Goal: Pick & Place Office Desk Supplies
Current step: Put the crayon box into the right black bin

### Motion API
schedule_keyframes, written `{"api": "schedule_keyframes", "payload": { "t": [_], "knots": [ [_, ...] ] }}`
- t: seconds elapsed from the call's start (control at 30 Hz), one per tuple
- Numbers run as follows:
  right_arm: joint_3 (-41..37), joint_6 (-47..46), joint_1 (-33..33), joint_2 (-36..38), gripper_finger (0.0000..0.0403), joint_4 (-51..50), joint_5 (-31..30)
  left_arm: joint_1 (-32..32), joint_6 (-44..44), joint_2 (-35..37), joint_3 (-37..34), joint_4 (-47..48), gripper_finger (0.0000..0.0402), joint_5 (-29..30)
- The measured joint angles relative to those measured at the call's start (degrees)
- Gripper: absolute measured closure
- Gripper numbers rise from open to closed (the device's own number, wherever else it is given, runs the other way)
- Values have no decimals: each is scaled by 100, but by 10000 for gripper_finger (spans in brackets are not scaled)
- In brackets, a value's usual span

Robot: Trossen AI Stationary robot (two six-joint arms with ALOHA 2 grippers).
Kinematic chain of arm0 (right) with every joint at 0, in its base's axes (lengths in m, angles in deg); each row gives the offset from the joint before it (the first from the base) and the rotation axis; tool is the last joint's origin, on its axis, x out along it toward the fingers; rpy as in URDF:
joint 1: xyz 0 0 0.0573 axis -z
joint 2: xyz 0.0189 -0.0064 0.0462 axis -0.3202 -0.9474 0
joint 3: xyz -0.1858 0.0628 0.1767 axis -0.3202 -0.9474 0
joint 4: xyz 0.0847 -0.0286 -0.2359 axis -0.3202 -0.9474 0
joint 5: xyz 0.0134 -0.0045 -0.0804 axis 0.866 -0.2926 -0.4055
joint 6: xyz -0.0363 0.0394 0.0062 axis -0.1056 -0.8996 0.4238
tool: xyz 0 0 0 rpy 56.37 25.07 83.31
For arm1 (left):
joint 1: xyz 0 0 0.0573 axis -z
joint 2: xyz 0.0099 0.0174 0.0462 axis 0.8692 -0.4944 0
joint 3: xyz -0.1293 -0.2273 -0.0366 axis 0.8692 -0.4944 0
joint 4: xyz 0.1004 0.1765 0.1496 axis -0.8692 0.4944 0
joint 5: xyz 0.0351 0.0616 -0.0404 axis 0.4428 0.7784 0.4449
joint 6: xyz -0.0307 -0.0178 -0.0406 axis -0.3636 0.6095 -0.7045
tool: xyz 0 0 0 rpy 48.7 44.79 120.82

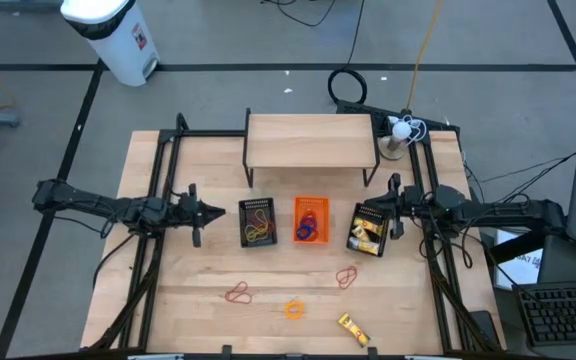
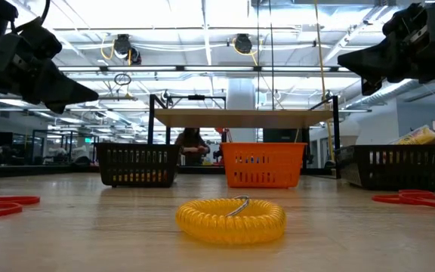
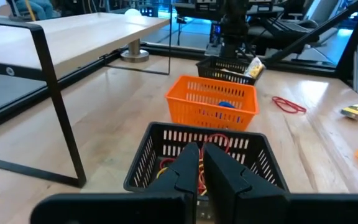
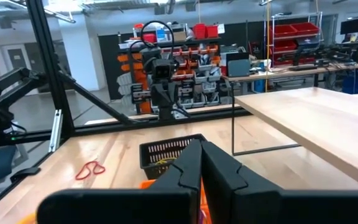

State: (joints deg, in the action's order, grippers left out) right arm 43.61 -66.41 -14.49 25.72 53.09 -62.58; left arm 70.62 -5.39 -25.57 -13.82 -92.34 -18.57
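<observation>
From above, the left gripper (image 1: 216, 212) hangs at 9 o'clock of the left black mesh tray (image 1: 258, 223), just beside it, with its fingers nearly together and nothing between them. The right gripper (image 1: 380, 208) is over the right black mesh tray (image 1: 369, 230), fingers fully closed, holding nothing. Between the two lies the orange tray (image 1: 310, 219), with blue and red pieces inside. On the bare table (image 1: 198, 300), toward 6 o'clock from the trays, lie a red rubber band (image 1: 239, 293), an orange coiled ring (image 1: 294, 309), a second red band (image 1: 346, 276) and a yellow oblong piece (image 1: 353, 329), all apart from each other. In the low view, the coiled ring (image 2: 231, 217) lies in front, the red bands at the far left (image 2: 2, 204) and far right (image 2: 410, 198), and both grippers hang high above the table. In the left wrist view, the two dark fingers (image 3: 185, 167) stand close with a thin gap, empty, over the near wall of the mesh tray (image 3: 154, 149), which contains red and yellow bands. In the right wrist view, the fingers (image 4: 188, 165) are pressed together and empty; a red band (image 4: 89, 169) lies on the table beyond.
</observation>
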Motion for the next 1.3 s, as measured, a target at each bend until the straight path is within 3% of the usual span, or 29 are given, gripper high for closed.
{"api": "schedule_keyframes", "payload": {
  "t": [1.1,1.3],
  "knots": [
    [-4,-25,-4,-112,399,-149,26,-1,-83,-2,11,146,376,2],
    [168,-699,-21,-138,399,-188,-129,0,-111,-1,11,146,376,4]
  ]
}}
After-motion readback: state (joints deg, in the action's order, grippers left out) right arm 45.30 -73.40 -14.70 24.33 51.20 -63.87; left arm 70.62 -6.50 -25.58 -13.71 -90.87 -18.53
